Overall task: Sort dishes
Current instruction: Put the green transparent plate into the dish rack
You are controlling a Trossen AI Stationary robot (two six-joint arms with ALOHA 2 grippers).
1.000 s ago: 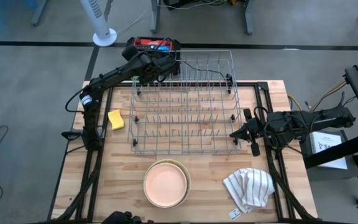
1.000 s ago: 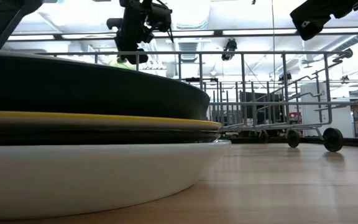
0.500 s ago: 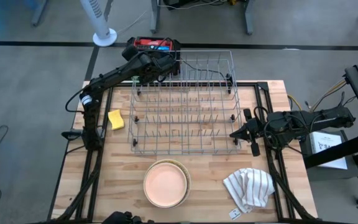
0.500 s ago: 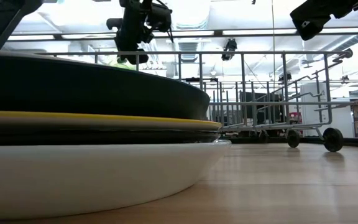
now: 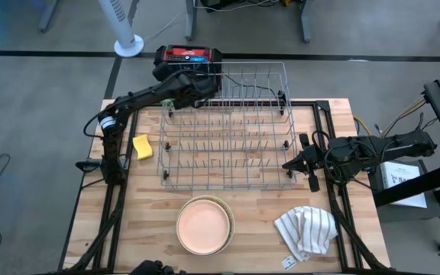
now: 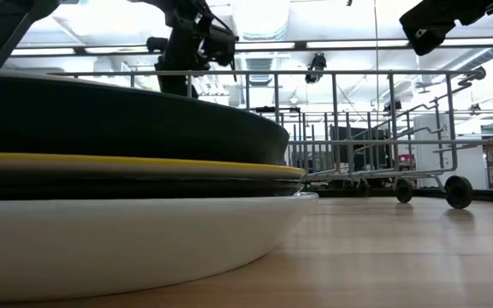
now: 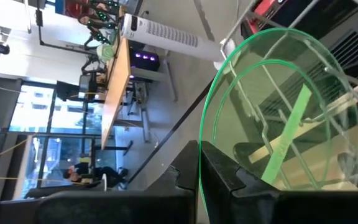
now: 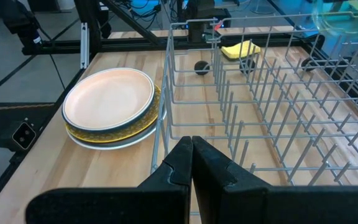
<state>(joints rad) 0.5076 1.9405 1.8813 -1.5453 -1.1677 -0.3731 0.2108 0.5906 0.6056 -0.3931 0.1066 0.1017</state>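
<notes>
1. Placement is the step in hand, as I judge it: the left gripper (image 5: 192, 89) is clamped on the rim of a lime-green translucent plate (image 7: 278, 118) and holds it on edge over the far left corner of the wire dish rack (image 5: 228, 126); in the high view the plate itself is too faint to make out, so how deep it sits among the tines I cannot tell.
2. Next move, by my reading: lower the plate into a slot between two rows of tines, keep it upright, and release only once the wires carry it.
3. Right gripper (image 5: 296, 163) waits with its fingers pressed together, holding nothing, just beside the rack's right end.
4. Remaining dishes lie in a stack (image 5: 203, 224) on the table's near side, well apart from both grippers; a peach plate tops it, with a yellow-rimmed dark one and a white one beneath.
5. Edges and room: the rack's far rail and corner post stand close to the left wrist, so clearance there is tight; the rack's rows otherwise look unoccupied; a yellow sponge (image 5: 143, 147) lies left of the rack and a striped cloth (image 5: 306, 230) near the right front corner, both away from the path.
</notes>
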